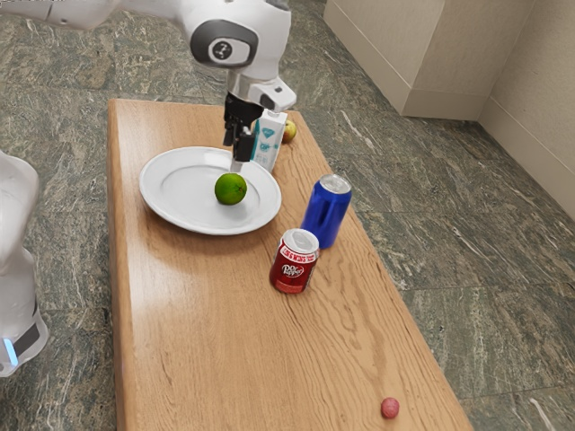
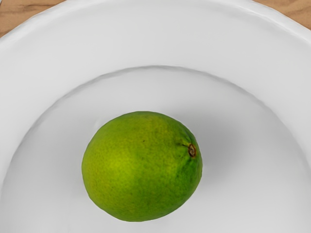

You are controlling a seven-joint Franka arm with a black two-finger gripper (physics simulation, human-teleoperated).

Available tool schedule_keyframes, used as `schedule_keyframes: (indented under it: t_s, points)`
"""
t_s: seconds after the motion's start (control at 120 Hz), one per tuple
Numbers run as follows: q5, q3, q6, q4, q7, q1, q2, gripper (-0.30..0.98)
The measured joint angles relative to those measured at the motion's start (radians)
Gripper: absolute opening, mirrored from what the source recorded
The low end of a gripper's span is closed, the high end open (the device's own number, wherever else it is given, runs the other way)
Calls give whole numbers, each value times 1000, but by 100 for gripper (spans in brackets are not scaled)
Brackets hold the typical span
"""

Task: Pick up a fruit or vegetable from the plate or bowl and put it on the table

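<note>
Our gripper (image 1: 237, 165) is hovering close over the lime (image 1: 231, 189)

We are seeing the green lime resting on the inner part of the white plate (image 1: 164, 199), its stem scar (image 2: 192, 150) showing in the wrist view. Our gripper is pointing down just above it; we cannot tell whether the claw is apart or together. On the wooden table (image 1: 193, 314), a white carton (image 1: 268, 142) is standing beside the plate, partly hiding an apple (image 1: 289, 132). A blue can (image 1: 325, 215) and a red Dr Pepper can (image 1: 294, 262) are standing upright near each other, while a small reddish ball (image 1: 390, 408) is lying well apart from them.
</note>
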Motion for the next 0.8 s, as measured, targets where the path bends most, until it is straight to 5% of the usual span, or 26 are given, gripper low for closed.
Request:
schedule_keyframes:
  t_s: [0.8]
  points:
    - [-61, 17, 259, -179, 129, 65, 32, 69]
